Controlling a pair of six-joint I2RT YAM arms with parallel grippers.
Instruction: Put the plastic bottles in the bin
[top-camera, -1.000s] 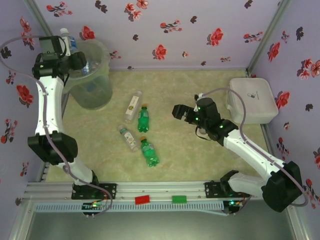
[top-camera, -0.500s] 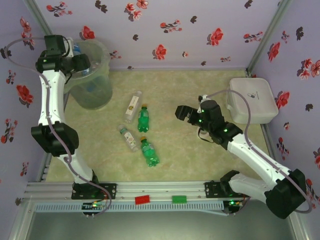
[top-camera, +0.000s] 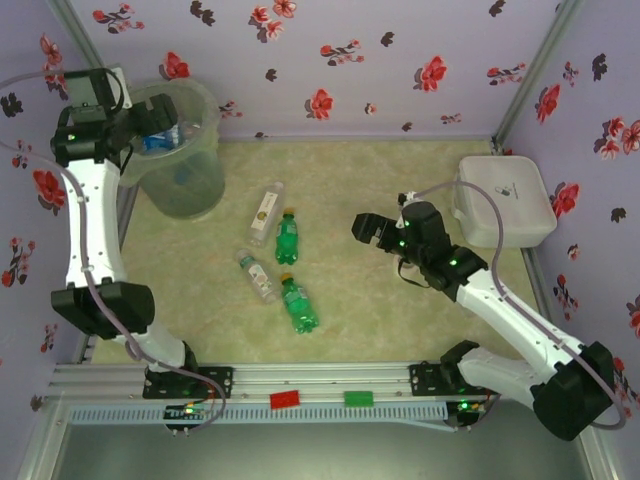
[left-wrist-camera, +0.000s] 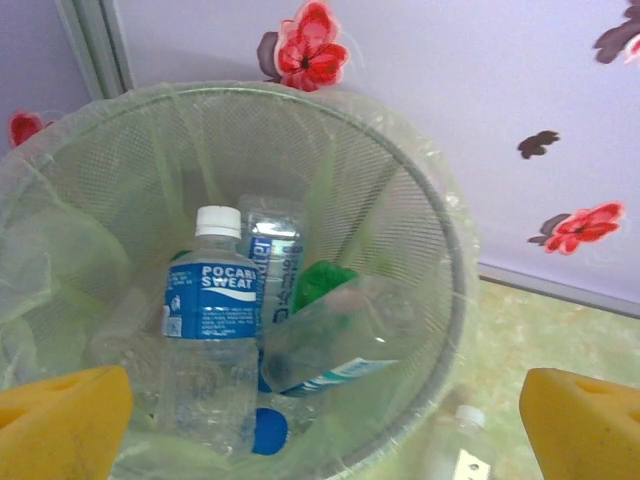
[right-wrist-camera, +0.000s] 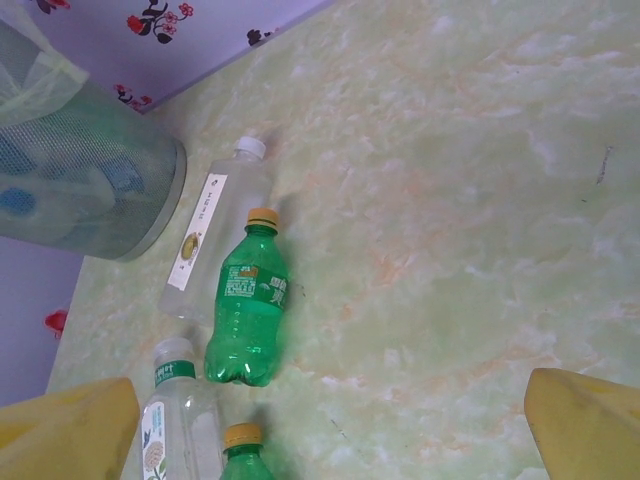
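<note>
The left gripper (left-wrist-camera: 320, 430) hangs just above the mouth of the tall round bin lined with a translucent pale green bag (left-wrist-camera: 452, 262). Its yellow pads (left-wrist-camera: 60, 425) are spread wide with nothing between them, so it is released. Directly below it, inside the bin, a clear plastic bottle with a white cap and blue label (left-wrist-camera: 212, 330) sits free of both pads among several other bottles. This drop looks finished, and the step in hand appears to be the turn toward the next pickup.

The right gripper (right-wrist-camera: 325, 430) hovers above the marbled pale green table (right-wrist-camera: 480, 200), likewise spread and empty. Four bottles, not yet binned, lie on their sides ahead of it and toward its left pad. They are:
- a green plastic bottle with a yellow cap (right-wrist-camera: 248, 305);
- a clear bottle with a white cap and pale label (right-wrist-camera: 215, 235), just beyond the first;
- a clear bottle with a green band label (right-wrist-camera: 178, 420), close beside the left pad;
- a second yellow-capped green bottle (right-wrist-camera: 240, 445), next to that one.

The next move probably calls for the right gripper to shift leftward, set its pads across one bottle's body and descend. The bottles lie close together, so a neighbour may get nudged and roll.
</note>
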